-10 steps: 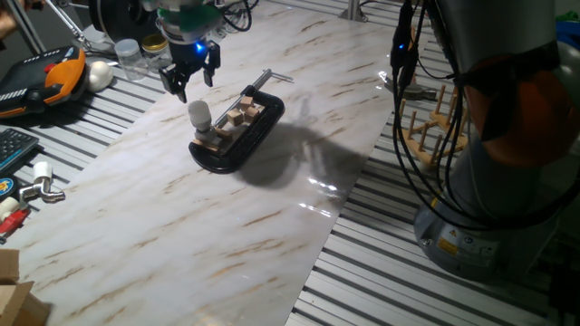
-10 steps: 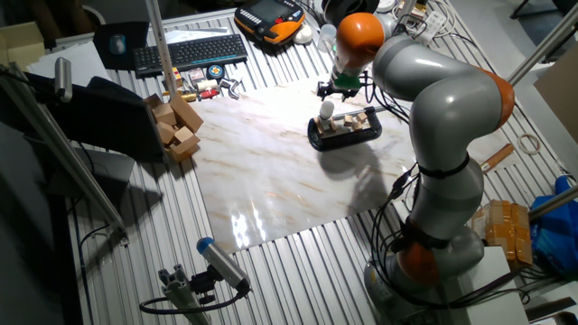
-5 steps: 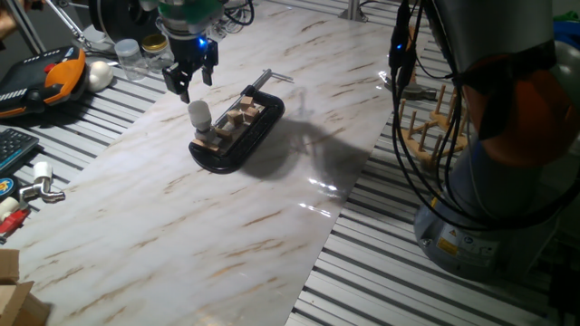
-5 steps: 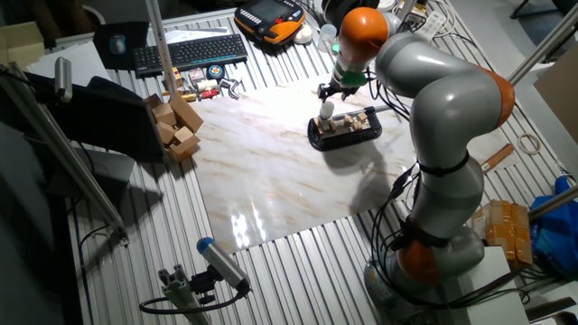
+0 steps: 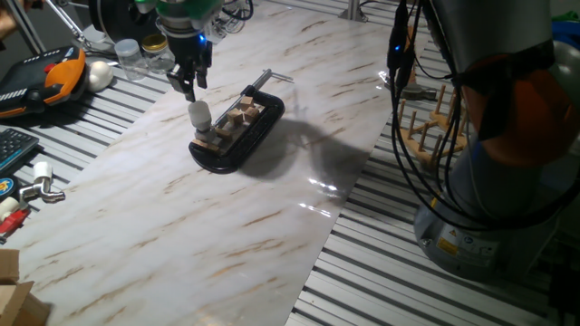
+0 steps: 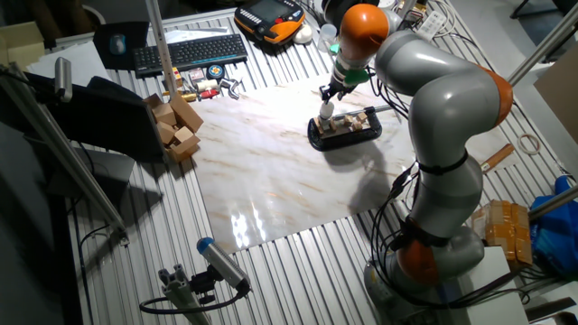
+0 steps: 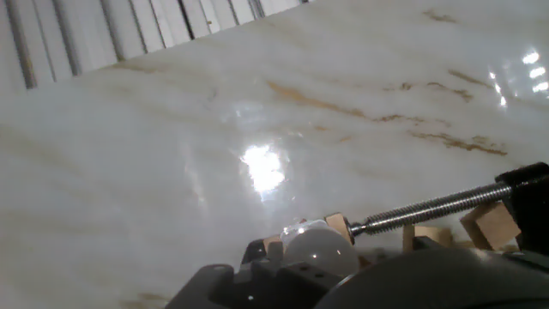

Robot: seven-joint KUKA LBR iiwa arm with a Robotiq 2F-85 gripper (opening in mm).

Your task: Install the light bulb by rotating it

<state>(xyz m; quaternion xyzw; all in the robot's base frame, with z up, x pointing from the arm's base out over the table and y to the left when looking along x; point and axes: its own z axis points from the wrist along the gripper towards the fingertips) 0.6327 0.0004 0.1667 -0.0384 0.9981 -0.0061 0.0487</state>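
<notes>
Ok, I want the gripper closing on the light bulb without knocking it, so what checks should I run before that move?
1. Gripper above the light bulb: ok, it hangs just over the top.
2. Gripper clear of the bulb: ok, not touching in either fixed view.
3. Fingers spread wide enough: cannot tell, they look close together.
4. Bulb upright in its seat at the end of the black clamp: ok.
5. Bulb centred between the fingers: cannot tell; the hand view shows it at the bottom edge.
6. Wooden blocks clear of the bulb: ok.
</notes>
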